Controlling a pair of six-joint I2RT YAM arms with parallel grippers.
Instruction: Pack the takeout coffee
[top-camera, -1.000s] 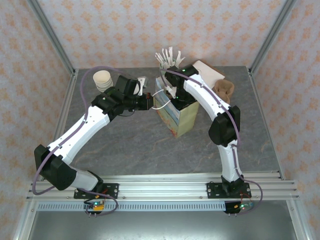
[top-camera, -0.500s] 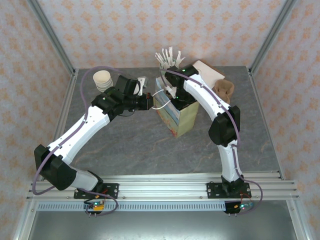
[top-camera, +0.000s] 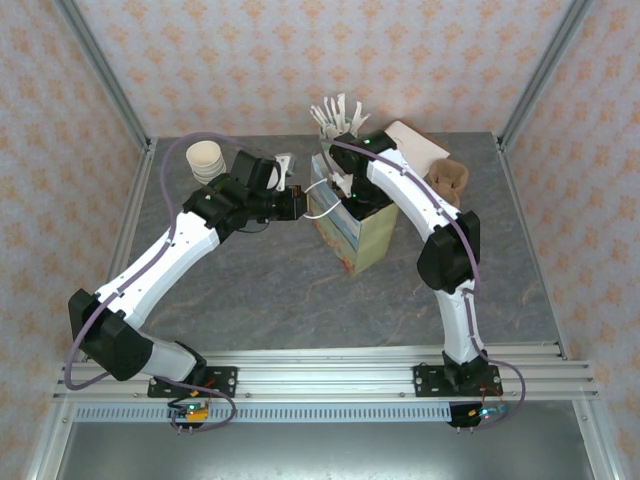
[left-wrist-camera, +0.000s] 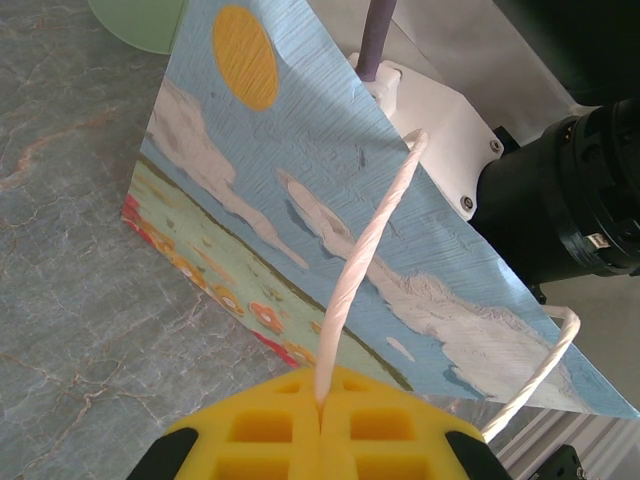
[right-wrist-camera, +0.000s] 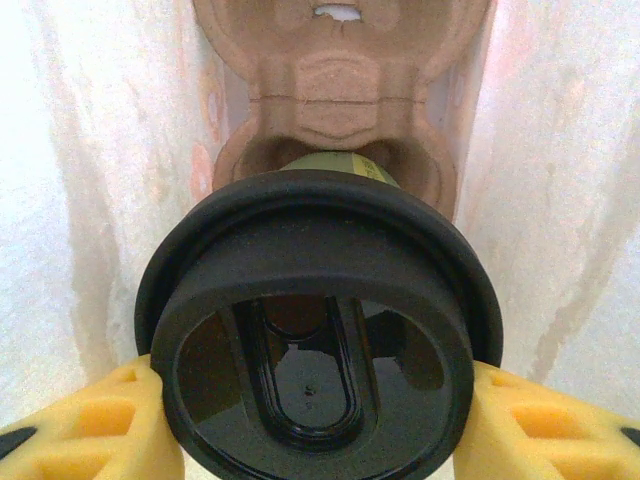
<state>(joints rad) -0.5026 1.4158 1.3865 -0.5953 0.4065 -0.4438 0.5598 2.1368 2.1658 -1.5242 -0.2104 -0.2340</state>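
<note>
Holding takeout coffee (right-wrist-camera: 318, 330) inside paper bag (top-camera: 356, 240) — carrier (right-wrist-camera: 340, 95) beneath.

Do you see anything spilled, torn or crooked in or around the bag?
Nothing stands out. The paper bag stands on the table, the left hand pinching its white handle. Inside, the right hand holds the lidded takeout coffee over a cardboard cup carrier. No spill or tear shows.

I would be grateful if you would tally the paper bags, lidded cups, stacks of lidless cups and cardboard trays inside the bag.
paper bag: 1
lidded cup: 1
stack of lidless cups: 1
cardboard tray inside the bag: 1
Total: 4
</note>
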